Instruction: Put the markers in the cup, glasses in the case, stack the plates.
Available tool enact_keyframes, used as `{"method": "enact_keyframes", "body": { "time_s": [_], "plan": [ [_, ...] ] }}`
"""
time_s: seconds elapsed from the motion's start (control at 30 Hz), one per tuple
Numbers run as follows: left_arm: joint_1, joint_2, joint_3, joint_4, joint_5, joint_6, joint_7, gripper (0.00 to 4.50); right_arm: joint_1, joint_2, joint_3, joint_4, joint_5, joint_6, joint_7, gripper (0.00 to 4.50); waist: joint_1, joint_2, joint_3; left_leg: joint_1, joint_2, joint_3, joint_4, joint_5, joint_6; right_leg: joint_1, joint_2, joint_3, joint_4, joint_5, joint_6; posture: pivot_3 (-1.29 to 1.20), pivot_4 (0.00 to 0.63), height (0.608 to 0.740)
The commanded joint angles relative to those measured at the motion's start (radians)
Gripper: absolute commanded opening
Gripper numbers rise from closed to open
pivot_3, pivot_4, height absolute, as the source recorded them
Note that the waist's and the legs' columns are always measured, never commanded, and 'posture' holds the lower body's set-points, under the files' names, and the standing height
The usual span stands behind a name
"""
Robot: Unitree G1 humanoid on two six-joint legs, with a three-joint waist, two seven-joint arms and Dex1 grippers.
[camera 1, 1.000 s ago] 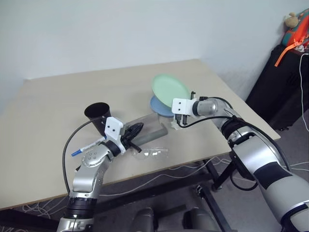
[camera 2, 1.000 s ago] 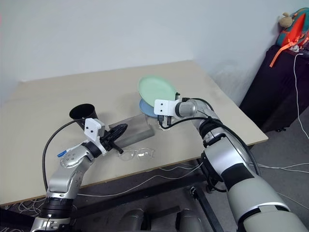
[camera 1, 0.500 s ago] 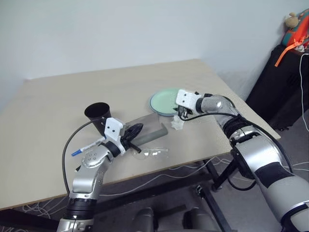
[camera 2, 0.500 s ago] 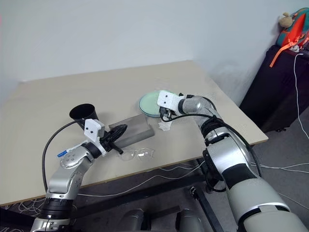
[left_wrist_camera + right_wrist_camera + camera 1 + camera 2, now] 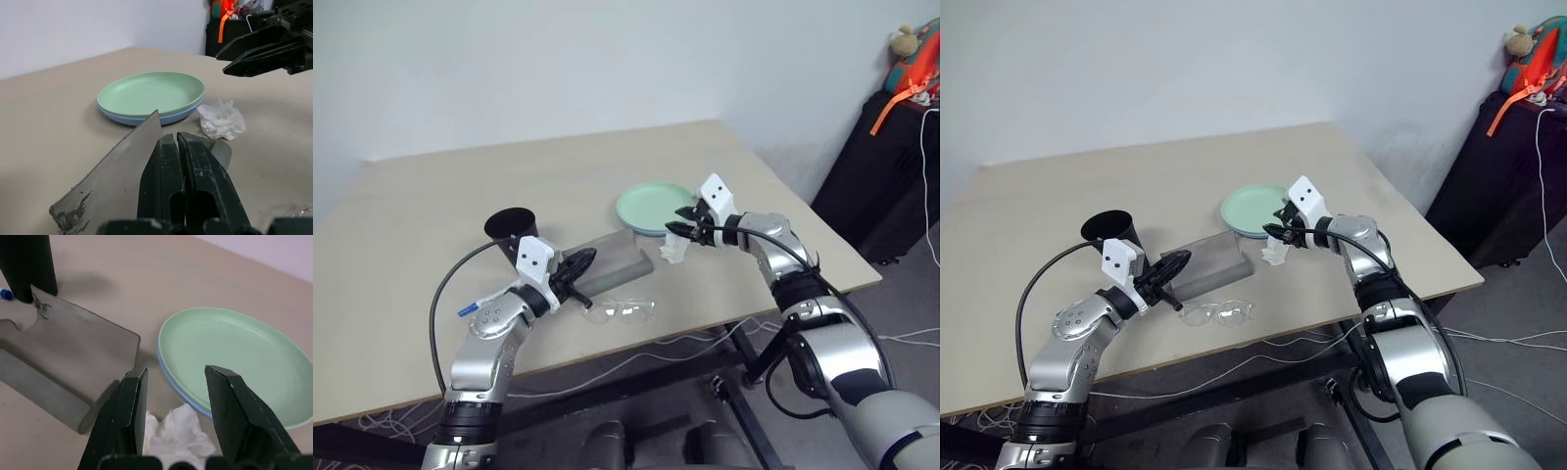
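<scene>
The mint green plate [image 5: 653, 208] lies flat on the light blue plate [image 5: 146, 118], whose rim shows beneath it. My right gripper [image 5: 681, 224] hovers open and empty just beside their near rim, above a crumpled white tissue [image 5: 674, 251]. The grey case [image 5: 619, 260] lies open, its lid raised. My left gripper [image 5: 579, 265] is shut, its tip against that lid. The clear glasses [image 5: 622, 311] lie in front of the case. The black cup [image 5: 512, 231] stands left of it. A blue-capped marker [image 5: 470, 308] pokes out from behind my left forearm.
The table's front edge [image 5: 705, 328] runs close to the glasses. A black suitcase [image 5: 891, 176] stands beyond the table's right side. The far half of the table [image 5: 509, 186] is bare.
My right gripper lowered the tilted green plate flat onto the blue one, let it go and drew back a little. My left gripper stayed by the case lid.
</scene>
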State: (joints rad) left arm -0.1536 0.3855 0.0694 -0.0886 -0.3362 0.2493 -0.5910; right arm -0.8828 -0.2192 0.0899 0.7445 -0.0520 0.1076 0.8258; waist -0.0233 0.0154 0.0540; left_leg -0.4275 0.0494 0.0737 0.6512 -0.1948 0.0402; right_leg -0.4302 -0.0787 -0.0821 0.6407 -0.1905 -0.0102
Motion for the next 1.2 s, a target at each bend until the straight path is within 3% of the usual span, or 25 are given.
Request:
{"method": "enact_keyframes", "body": {
  "time_s": [0.03, 0.57, 0.67, 0.77, 0.97, 1.07, 1.2],
  "plan": [
    [-0.02, -0.002, 0.01, -0.042, -0.016, -0.004, -0.002, 0.0, 0.004, 0.008, 0.017, -0.097, -0.002, -0.001, -0.039, 2.0, 0.0, 0.0, 0.0, 0.0, 0.0, 0.0, 0.0, 0.0, 0.0, 0.0, 0.0, 0.0, 0.0, 0.0, 0.0, 0.0, 0.0, 0.74],
    [-0.004, 0.018, 0.044, -0.061, -0.022, 0.013, -0.004, 0.0, -0.011, 0.014, 0.079, 0.042, -0.026, 0.19, -0.118, 2.0, 0.0, 0.0, 0.0, 0.0, 0.0, 0.0, 0.0, 0.0, 0.0, 0.0, 0.0, 0.0, 0.0, 0.0, -0.001, 0.0, 0.0, 0.74],
    [-0.004, 0.017, 0.045, -0.062, -0.02, 0.013, -0.004, 0.0, -0.023, 0.017, 0.083, 0.09, -0.033, 0.182, -0.124, 2.54, 0.0, 0.0, 0.0, 0.0, 0.0, 0.0, 0.0, 0.0, 0.0, -0.001, 0.0, 0.0, 0.0, 0.0, 0.0, 0.0, 0.0, 0.74],
    [-0.003, 0.017, 0.046, -0.062, -0.019, 0.012, -0.005, 0.0, -0.029, 0.021, 0.093, 0.129, -0.047, 0.161, -0.144, 3.45, 0.0, 0.0, 0.0, 0.0, 0.0, 0.0, 0.0, 0.0, 0.0, -0.001, 0.0, 0.0, 0.0, 0.0, 0.0, 0.0, 0.0, 0.74],
    [-0.003, 0.012, 0.041, -0.06, -0.016, 0.011, -0.003, 0.0, -0.044, 0.037, 0.101, 0.208, -0.064, 0.102, -0.191, 3.45, -0.001, 0.0, 0.0, 0.0, 0.0, 0.0, 0.0, 0.0, 0.0, 0.0, 0.0, 0.0, 0.0, 0.0, 0.0, 0.0, 0.0, 0.74],
    [-0.004, 0.011, 0.04, -0.059, -0.016, 0.011, -0.004, 0.0, -0.061, 0.045, 0.084, 0.233, -0.055, 0.085, -0.205, 2.88, -0.001, -0.001, 0.0, 0.0, 0.0, 0.0, 0.0, 0.0, 0.0, 0.0, 0.0, 0.0, 0.0, 0.0, 0.0, 0.0, 0.0, 0.74],
    [-0.005, 0.01, 0.039, -0.059, -0.015, 0.011, -0.003, 0.0, -0.07, 0.043, 0.073, 0.243, -0.052, 0.072, -0.205, 1.48, 0.0, -0.001, 0.0, 0.0, 0.0, 0.0, 0.0, 0.0, 0.0, -0.001, 0.0, 0.0, 0.0, 0.0, 0.0, 0.0, 0.0, 0.74]
  ]
}}
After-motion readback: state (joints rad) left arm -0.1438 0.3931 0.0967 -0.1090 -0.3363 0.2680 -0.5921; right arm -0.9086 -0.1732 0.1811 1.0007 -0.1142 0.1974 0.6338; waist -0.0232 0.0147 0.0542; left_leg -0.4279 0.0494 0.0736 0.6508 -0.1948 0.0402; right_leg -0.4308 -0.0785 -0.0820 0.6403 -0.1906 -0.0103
